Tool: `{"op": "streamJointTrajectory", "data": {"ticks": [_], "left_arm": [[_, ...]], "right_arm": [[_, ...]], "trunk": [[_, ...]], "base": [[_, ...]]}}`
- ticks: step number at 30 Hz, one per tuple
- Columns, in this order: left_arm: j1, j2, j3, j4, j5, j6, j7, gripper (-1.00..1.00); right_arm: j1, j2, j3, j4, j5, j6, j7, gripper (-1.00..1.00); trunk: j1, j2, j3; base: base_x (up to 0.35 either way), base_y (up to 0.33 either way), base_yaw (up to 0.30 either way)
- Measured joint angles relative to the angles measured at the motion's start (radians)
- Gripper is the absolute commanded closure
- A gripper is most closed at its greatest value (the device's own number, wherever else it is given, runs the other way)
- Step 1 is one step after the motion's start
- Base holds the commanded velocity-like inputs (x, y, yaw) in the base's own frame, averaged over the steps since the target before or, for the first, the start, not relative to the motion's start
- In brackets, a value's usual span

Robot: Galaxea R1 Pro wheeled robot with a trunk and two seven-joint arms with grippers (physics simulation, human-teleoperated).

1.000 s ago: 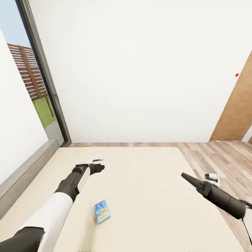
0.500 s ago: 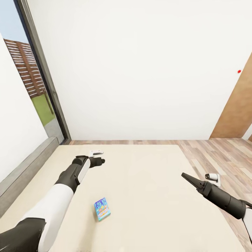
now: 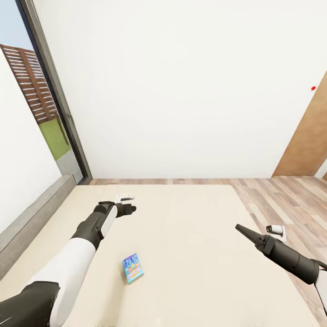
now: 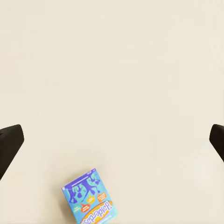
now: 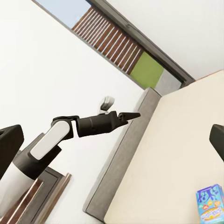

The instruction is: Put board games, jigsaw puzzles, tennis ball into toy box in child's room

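Game [image 3: 133,268] behind left hand [image 3: 131,209]

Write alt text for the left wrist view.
A small blue board game with cartoon print lies flat on the plain beige bed, untouched. The left pincer's two dark fingertips sit wide apart above it.

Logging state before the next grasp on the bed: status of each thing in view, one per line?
board game: lying flat on the bed, printed face up, not held, nothing touching it.
bed: bare beige mattress, carrying the one board game.
left tool: above the mattress beyond the board game, open and empty by the left wrist view.
right tool: held over the bed's right side, empty, fingers wide apart in the right wrist view.
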Motion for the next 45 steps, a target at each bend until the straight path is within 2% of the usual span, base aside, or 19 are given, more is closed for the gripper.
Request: {"op": "streamJointTrajectory", "data": {"ticks": [23,25,31,36,45], "left_arm": [[0.0,0.002,-0.007,0.0,-0.005,-0.007,-0.002,-1.0],[0.0,0.002,-0.008,0.0,-0.005,-0.007,-0.002,-1.0],[0.0,0.002,-0.01,0.0,-0.006,-0.008,-0.002,-1.0],[0.0,0.001,-0.012,0.001,-0.006,-0.015,-0.002,-1.0],[0.0,0.0,-0.012,0.002,-0.006,-0.022,-0.002,-1.0]], "right_arm": [[0.0,-0.002,0.0,0.0,-0.001,-0.001,0.005,-1.0],[0.0,-0.003,-0.001,-0.001,-0.001,-0.001,0.016,-1.0],[0.0,-0.003,-0.008,-0.002,0.0,-0.001,0.124,-1.0],[0.0,-0.006,-0.059,-0.002,0.0,0.006,0.211,-1.0],[0.0,-0.005,-0.086,-0.002,0.002,0.008,0.235,-1.0]], "trunk": [[0.0,0.0,-0.037],[0.0,0.0,-0.04],[0.0,0.0,-0.05],[0.0,0.0,-0.058],[0.0,0.0,-0.073]], "base": [[0.0,0.0,0.0],[0.0,0.0,0.0],[0.0,0.0,0.0],[0.0,0.0,0.0],[0.0,0.0,0.0]]}}
